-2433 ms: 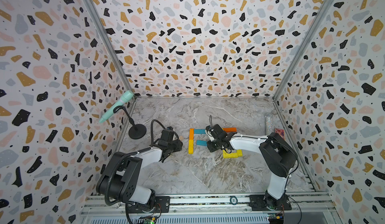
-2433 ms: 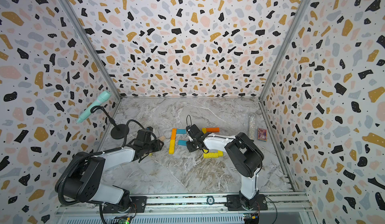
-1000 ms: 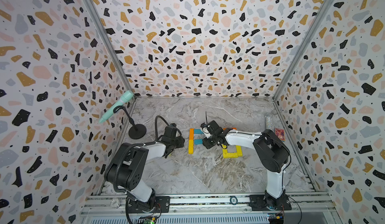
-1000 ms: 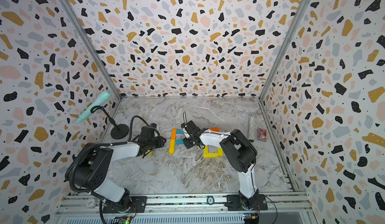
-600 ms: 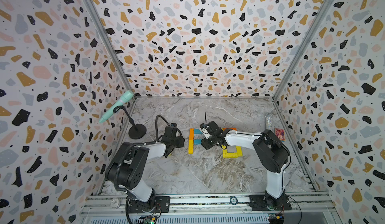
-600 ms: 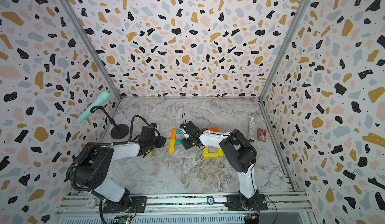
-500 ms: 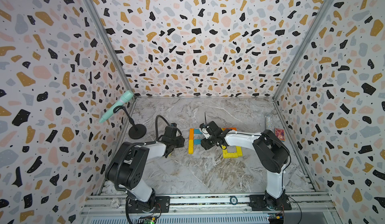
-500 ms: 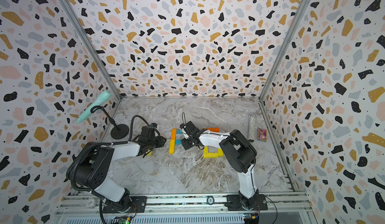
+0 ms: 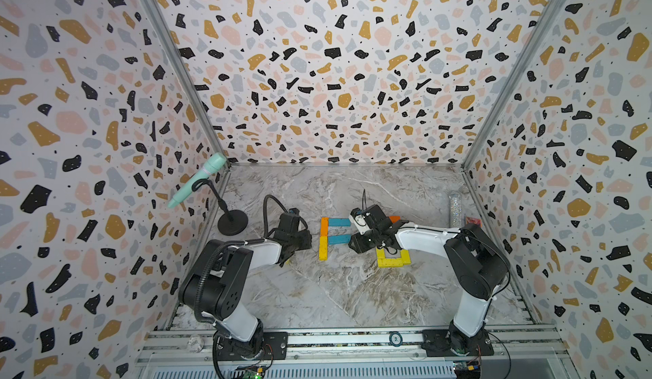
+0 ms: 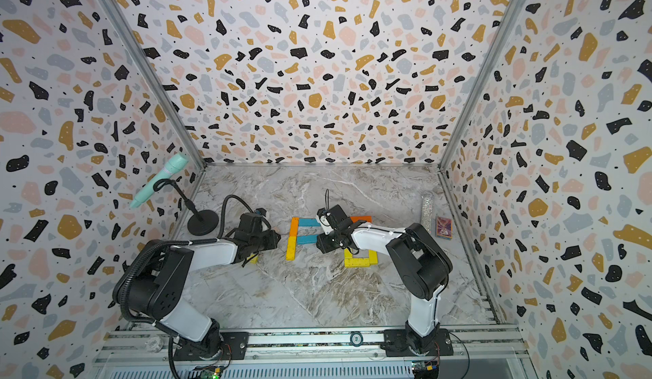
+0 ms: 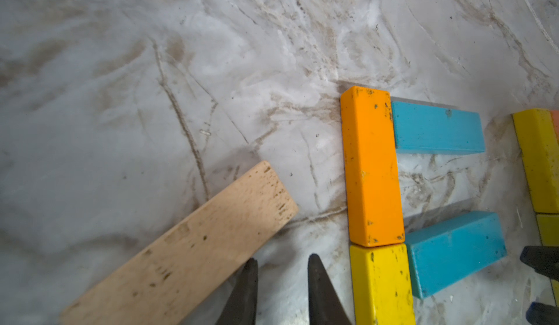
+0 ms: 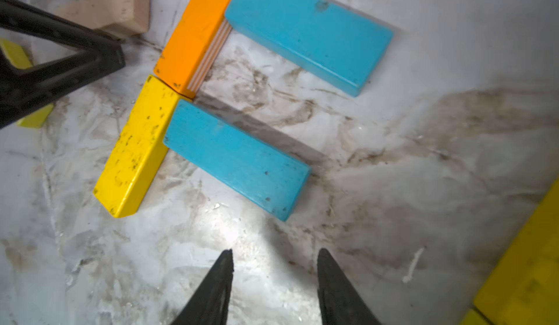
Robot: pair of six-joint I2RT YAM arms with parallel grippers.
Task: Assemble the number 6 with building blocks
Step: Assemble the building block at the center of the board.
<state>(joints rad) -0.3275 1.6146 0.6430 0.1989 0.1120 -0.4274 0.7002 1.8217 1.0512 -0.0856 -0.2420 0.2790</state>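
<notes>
Four building blocks [image 9: 323, 248] begin the number 6 [image 10: 305, 240] at mid-table: orange plank [image 11: 372, 166] and yellow plank [image 11: 381, 284] end to end, two teal planks [image 12: 308, 33] branching sideways. Left gripper [image 11: 282, 258], jaws narrowly parted, empty, beside a pale plank [image 11: 187, 247]; right gripper [image 12: 276, 250], jaws wider, empty.

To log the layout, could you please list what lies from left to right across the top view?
mint microphone → orange block → upper teal block → yellow blocks → glitter tube → red card box
</notes>
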